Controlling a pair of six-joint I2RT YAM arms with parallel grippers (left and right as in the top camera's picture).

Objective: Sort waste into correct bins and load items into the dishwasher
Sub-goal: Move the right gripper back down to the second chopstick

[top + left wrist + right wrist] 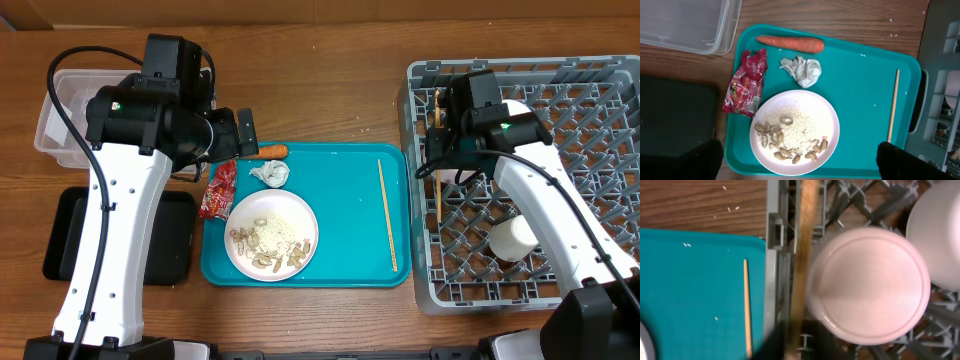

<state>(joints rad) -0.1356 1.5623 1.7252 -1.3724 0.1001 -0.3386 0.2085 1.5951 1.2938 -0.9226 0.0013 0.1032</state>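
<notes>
The white plate (271, 235) with beige shells and rice crumbs lies on the teal tray; it also shows in the left wrist view (795, 125). Behind it lie the orange carrot (790, 43), the crumpled tissue (802, 70) and the red wrapper (745, 87). One chopstick (387, 215) lies on the tray's right side. My left gripper (800, 164) hangs open and empty above the tray's back left corner. My right gripper (438, 160) is shut on the other chopstick (805, 255), held over the grey dish rack (600, 150) at its left wall. Two white bowls (515, 238) (870, 282) stand upside down in the rack.
The clear tub (60, 120) stands at the far left with the black tray (60, 245) in front of it, both under my left arm. The teal tray (350, 175) lies between them and the rack. Wood tabletop runs along the back.
</notes>
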